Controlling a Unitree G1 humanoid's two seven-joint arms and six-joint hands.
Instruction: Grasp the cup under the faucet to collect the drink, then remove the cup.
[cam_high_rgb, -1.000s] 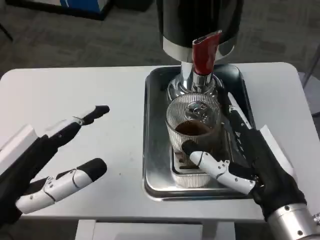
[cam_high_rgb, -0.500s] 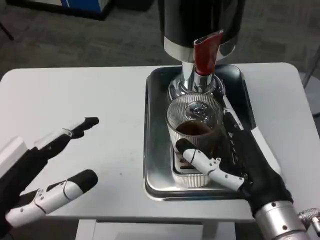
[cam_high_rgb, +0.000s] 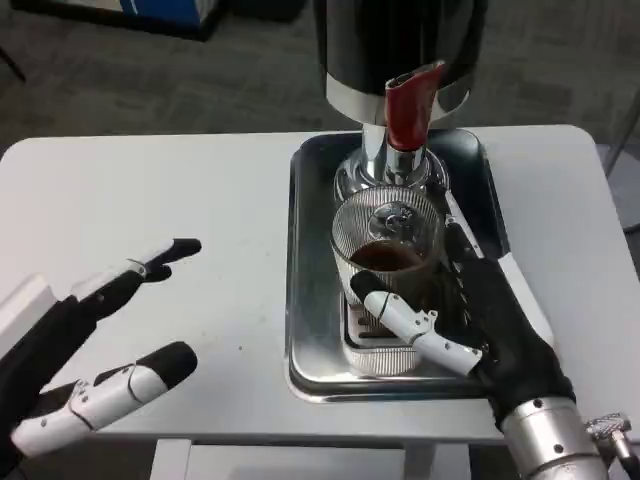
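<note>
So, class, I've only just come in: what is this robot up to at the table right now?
The robot's right hand is open around a ribbed glass cup that stands on a metal tray, right under the dispenser's faucet with the red lever. The cup already holds some dark drink and has not been taken away from the faucet. The left hand hovers open over the white table, away from the tray, holding nothing.

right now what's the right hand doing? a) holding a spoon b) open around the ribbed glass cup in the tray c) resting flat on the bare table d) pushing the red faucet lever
b: the right hand has its fingers open around the ribbed glass cup, which stands in the metal tray under the red faucet lever.
</note>
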